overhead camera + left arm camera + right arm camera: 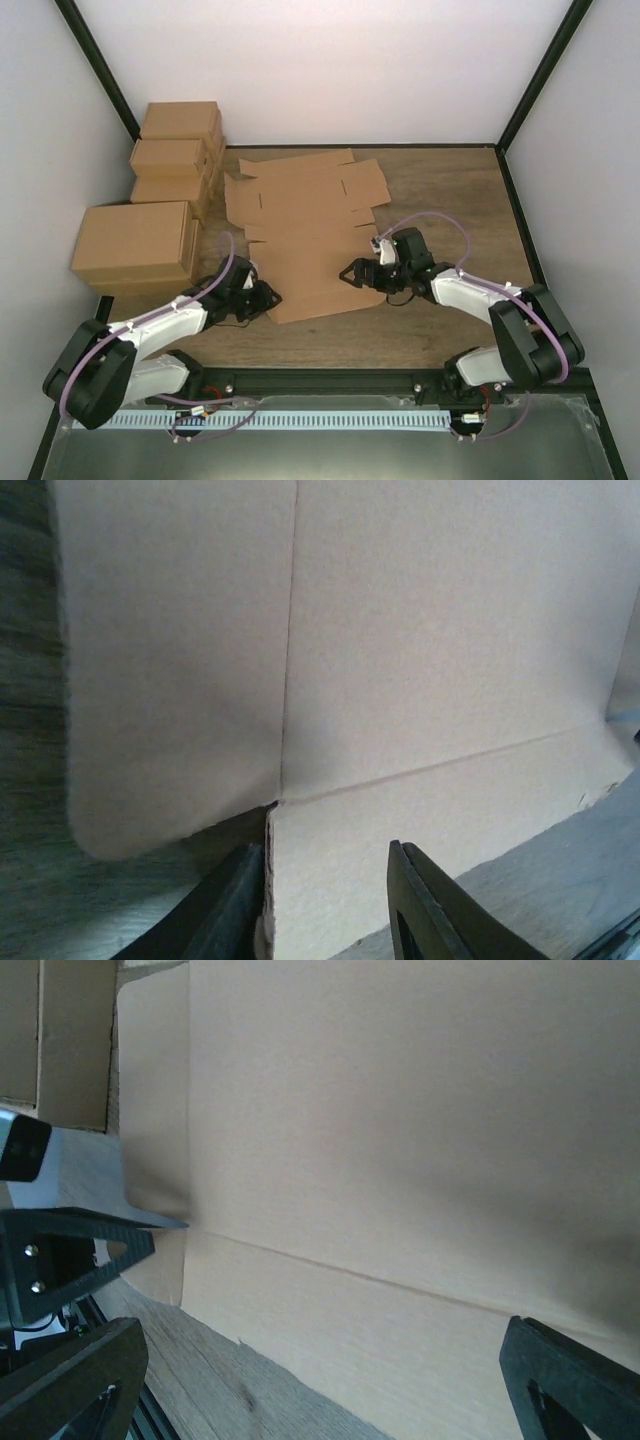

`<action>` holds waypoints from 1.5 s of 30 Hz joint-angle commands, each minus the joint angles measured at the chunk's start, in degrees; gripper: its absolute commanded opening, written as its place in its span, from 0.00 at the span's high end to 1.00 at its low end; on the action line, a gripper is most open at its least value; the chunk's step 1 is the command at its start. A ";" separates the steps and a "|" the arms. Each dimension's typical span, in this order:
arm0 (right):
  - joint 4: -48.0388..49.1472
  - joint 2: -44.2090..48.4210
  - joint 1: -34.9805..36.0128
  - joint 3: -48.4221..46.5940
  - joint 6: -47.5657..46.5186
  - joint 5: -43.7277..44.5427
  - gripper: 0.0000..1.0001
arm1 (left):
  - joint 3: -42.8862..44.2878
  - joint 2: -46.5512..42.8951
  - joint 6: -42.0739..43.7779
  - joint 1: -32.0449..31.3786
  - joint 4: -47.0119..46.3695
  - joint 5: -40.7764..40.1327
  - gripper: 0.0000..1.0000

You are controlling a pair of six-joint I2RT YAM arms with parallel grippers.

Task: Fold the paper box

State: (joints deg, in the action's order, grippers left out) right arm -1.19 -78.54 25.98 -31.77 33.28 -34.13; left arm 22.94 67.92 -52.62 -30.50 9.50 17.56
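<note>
The paper box [300,235] is a flat, die-cut brown cardboard sheet with notched flaps, lying on the wooden table. My left gripper [265,298] is at its near-left corner. In the left wrist view the left gripper [325,910] is open, its fingers [420,910] straddling the near strip of the sheet [420,680] beside a notch. My right gripper [352,272] is at the sheet's near-right edge. In the right wrist view the right gripper [320,1390] is wide open over the creased near panel [400,1160], holding nothing.
A stack of closed brown cartons [135,245] stands at the table's left side, reaching to the back corner [180,122]. Black frame posts and white walls enclose the table. My left gripper also shows in the right wrist view [70,1250].
</note>
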 commanded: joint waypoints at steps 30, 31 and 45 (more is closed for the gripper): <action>6.18 -2.21 3.47 4.20 4.16 0.75 0.43 | 22.02 0.83 11.23 -0.10 16.49 -13.42 0.41; 6.40 -2.68 3.47 4.69 4.34 0.45 0.48 | 24.02 1.58 13.06 2.09 17.41 -13.73 0.41; -2.66 4.18 3.74 14.56 15.67 4.75 0.96 | 41.22 15.39 31.55 13.10 10.47 -7.36 0.08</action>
State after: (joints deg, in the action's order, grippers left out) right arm 1.98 -76.93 29.08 -20.67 43.29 -31.42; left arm 62.67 81.06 -28.62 -17.41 25.30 6.61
